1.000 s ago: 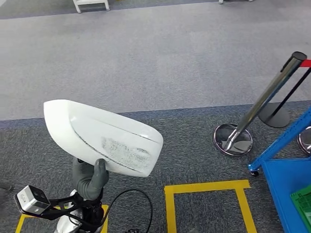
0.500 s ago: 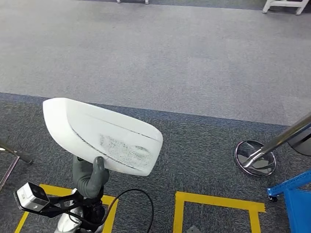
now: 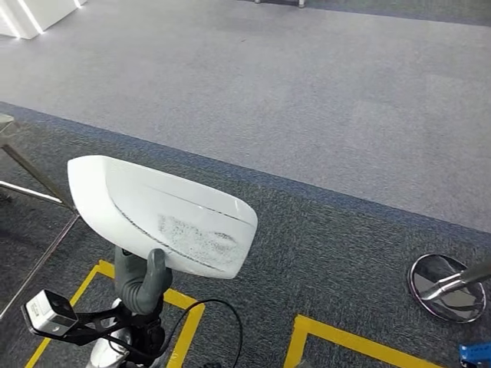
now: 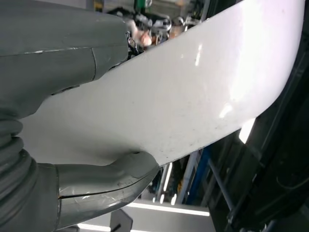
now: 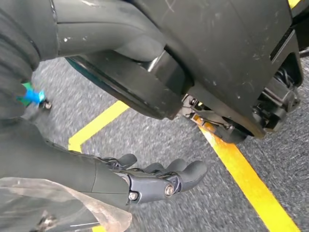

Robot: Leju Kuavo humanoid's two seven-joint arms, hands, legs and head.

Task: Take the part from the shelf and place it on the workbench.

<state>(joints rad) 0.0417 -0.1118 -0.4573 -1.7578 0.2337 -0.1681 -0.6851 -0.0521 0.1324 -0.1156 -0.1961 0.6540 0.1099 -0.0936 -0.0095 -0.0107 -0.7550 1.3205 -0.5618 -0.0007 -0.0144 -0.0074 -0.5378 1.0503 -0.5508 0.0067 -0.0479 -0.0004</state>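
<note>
The part (image 3: 162,215) is a long white curved shell with a scuffed grey patch, held up in front of me at the left of the head view. My left hand (image 3: 142,280) grips it from below, the grey thumb pressed against its lower edge. In the left wrist view the white part (image 4: 175,96) lies across the left hand (image 4: 105,181), thumb on one side and palm on the other. My right hand (image 5: 146,181) hangs over the carpet with its fingers stretched out and nothing in them.
Grey carpet lies ahead, with yellow floor tape (image 3: 359,341) near my feet. A chrome stanchion base (image 3: 446,286) and a blue shelf foot (image 3: 478,354) sit at the right edge. Slanted metal bars (image 3: 34,180) stand at the left.
The whole floor has slid to the right across the head view, so the camera has turned left. The stanchion and blue shelf have drifted toward the edge. The part stays in my left hand as before.
</note>
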